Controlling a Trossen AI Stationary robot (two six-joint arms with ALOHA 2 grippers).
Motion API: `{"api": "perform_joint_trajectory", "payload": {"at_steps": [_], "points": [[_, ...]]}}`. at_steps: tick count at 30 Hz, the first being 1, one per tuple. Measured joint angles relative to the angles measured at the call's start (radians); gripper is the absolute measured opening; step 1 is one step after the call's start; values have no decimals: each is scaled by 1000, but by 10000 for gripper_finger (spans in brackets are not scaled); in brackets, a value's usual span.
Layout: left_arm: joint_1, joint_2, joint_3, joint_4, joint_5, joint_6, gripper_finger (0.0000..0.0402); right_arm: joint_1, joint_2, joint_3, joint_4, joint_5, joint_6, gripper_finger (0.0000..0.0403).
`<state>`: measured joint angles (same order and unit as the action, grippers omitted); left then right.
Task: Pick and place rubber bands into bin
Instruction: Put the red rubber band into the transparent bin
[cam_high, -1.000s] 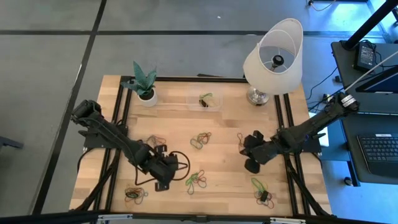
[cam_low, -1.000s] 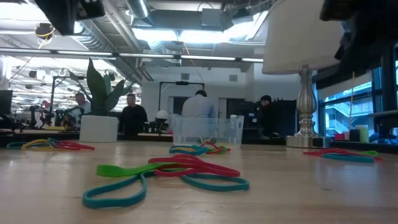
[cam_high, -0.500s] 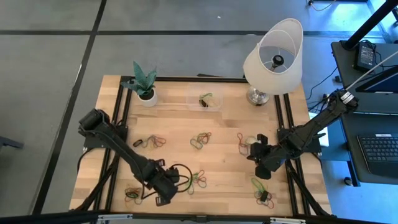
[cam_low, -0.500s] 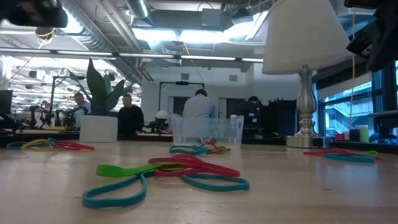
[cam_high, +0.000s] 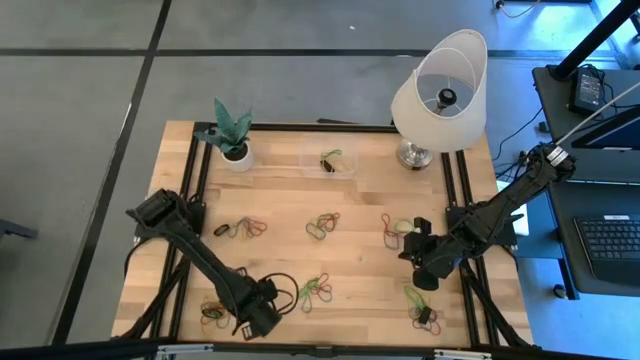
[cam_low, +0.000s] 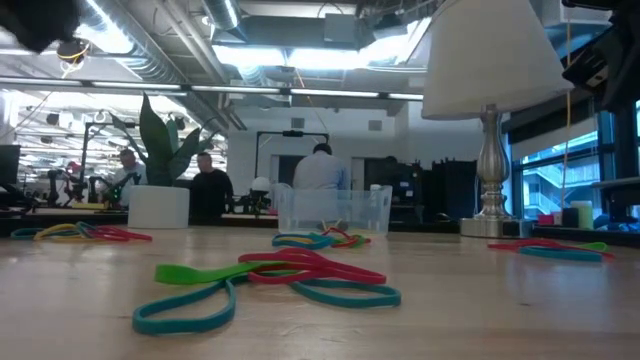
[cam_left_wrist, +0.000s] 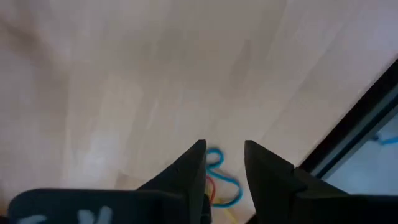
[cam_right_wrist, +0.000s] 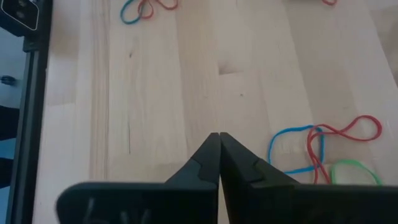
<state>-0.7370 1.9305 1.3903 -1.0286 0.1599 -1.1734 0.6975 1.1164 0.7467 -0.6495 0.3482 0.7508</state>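
No brand, label or writing can be read on anything here.

Nearest the front edge of the table (cam_high: 350, 310), the left gripper (cam_high: 252, 318) hangs low near the front left corner, just beside a cluster of rubber bands (cam_high: 216, 311). In its wrist view its fingers (cam_left_wrist: 189, 171) stand a little apart with nothing between them, and blue, red and yellow loops (cam_left_wrist: 219, 183) lie on the wood just past their tips. More bands lie just to its right (cam_high: 316, 291), and another cluster with a small black block (cam_high: 424, 316) sits near the front right.

The right gripper (cam_high: 421, 266) is over the right side of the table, a little behind that front right cluster. Its fingers (cam_right_wrist: 208, 155) are pressed together on nothing, with blue, red and green bands (cam_right_wrist: 323, 149) on the boards beside them.

Across the middle lie three more clusters, left (cam_high: 243, 229), centre (cam_high: 322, 225) and right (cam_high: 394, 229).

At the back edge stands the bin (cam_high: 330, 159), a clear tub with a few bands inside. A small plant in a white pot (cam_high: 234, 138) is to its left and a lamp (cam_high: 438, 92) to its right. In the low view, people (cam_low: 322, 178) stand in the room beyond.
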Motion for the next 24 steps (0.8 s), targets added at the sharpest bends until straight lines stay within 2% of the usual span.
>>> {"api": "perform_joint_trajectory", "payload": {"at_steps": [9, 21, 24], "points": [[-18, 97, 0, -14, 104, 106, 100, 0, 0, 0, 1, 0, 0, 9], [-54, 142, -7, -32, 108, 121, 98, 0, 0, 0, 2, 0, 4, 9], [-70, 142, -7, -19, 102, 104, 81, 0, 0, 0, 2, 0, 3, 9]]}}
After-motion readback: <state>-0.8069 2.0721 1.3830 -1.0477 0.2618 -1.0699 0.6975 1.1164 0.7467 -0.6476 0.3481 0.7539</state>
